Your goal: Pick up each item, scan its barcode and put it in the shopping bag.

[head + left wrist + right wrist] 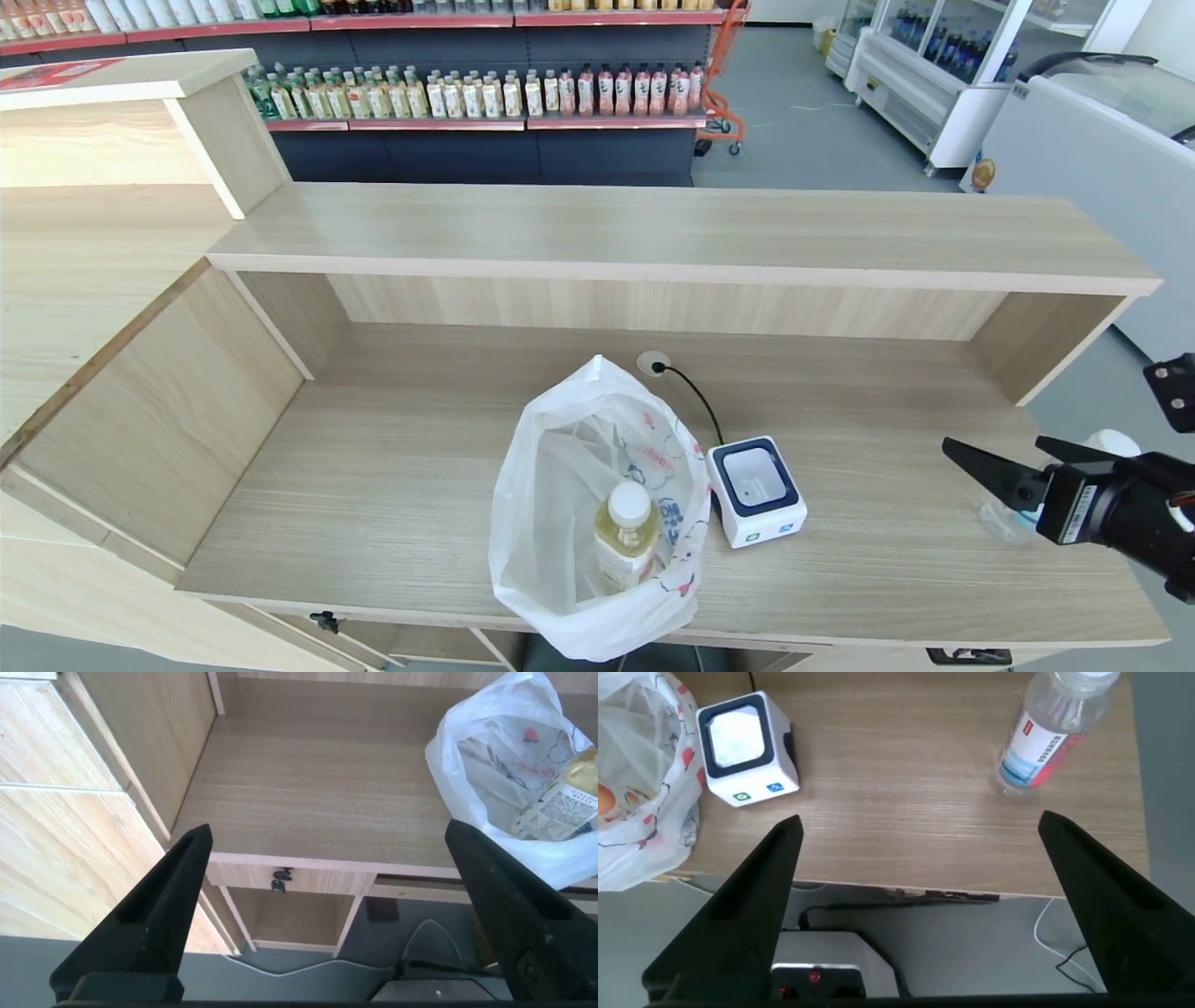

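Grippers sit nearest. The left gripper [329, 831] hangs just off the near edge of the wooden counter [308, 775], over a drawer front with a small key [277, 881] in its lock. Its black fingers are spread wide and there is nothing between them. The right gripper [991, 446] hovers over the counter's right end, also spread wide and holding nothing; its wrist view [920, 821] shows the counter edge between the two fingers.

At the near edge, roughly mid-counter, stands the white plastic shopping bag [551, 467] with its mouth open. Inside it is a tea bottle [625, 532] with a white cap and pale yellow contents. Just beside the bag on the robot's right is the barcode scanner [754, 490], a small white box with a dark-framed window facing up.

Well to the right of the scanner, a clear water bottle [1050, 733] with a blue and red label appears to stand upright on the counter. From the head camera its white cap [1111, 441] shows just past the right gripper, which covers much of the bottle.

A black cable [695, 397] runs from the scanner back to a round hole in the counter. Beyond that, a raised ledge [653, 233] spans the counter, and behind it are store shelves [485, 93] lined with drinks.
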`<state>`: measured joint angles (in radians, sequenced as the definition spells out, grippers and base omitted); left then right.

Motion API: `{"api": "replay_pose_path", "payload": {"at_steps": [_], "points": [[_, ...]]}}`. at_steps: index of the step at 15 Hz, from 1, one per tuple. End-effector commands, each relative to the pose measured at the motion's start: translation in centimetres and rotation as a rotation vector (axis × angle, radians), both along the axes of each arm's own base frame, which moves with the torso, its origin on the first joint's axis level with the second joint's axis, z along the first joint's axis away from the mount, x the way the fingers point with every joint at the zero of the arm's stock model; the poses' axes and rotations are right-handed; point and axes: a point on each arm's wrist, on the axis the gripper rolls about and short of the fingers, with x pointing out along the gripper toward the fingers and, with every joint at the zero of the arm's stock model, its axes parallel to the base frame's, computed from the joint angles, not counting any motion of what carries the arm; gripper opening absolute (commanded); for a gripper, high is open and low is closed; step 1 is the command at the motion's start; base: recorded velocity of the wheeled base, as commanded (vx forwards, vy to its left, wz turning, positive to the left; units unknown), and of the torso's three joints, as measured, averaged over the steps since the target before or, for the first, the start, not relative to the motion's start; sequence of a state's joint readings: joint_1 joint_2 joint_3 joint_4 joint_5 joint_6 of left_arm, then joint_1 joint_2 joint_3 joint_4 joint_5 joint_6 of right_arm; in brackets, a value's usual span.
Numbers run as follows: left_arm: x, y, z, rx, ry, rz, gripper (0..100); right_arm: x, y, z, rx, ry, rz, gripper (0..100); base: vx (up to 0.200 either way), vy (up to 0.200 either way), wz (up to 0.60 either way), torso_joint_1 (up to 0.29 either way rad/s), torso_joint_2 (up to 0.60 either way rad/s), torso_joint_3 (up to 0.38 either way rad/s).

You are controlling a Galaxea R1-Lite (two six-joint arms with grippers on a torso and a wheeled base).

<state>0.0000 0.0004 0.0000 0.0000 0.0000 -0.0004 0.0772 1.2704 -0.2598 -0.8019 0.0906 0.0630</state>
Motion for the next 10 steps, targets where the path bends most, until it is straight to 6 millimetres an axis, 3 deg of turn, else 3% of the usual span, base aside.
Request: {"api": "replay_pose_path", "payload": {"at_steps": [1,2,4,10], "points": [[0.0,0.0,0.0,0.002,-0.002,0.0,100,0.2,-0.8,-0.6,-0.023,0.035,-0.043,100,0.0,-0.2,0.0,0.007,0.01,-0.002],[0.0,0.0,0.0,0.002,-0.002,0.0,100,0.1,-1.0,-0.7,-0.025,0.047,-0.052,100,0.0,-0.2,0.0,-0.002,0.0,0.007],[0.0,0.0,0.0,0.002,-0.002,0.0,100,-0.1,-1.1,-0.9,-0.026,0.072,-0.058,100,-0.2,-0.2,0.0,-0.002,0.01,0.005],[0.0,0.0,0.0,0.002,-0.002,0.0,100,-0.9,-1.1,-1.6,-0.032,0.094,-0.056,100,-0.2,0.0,0.0,-0.001,0.0,0.004]]}}
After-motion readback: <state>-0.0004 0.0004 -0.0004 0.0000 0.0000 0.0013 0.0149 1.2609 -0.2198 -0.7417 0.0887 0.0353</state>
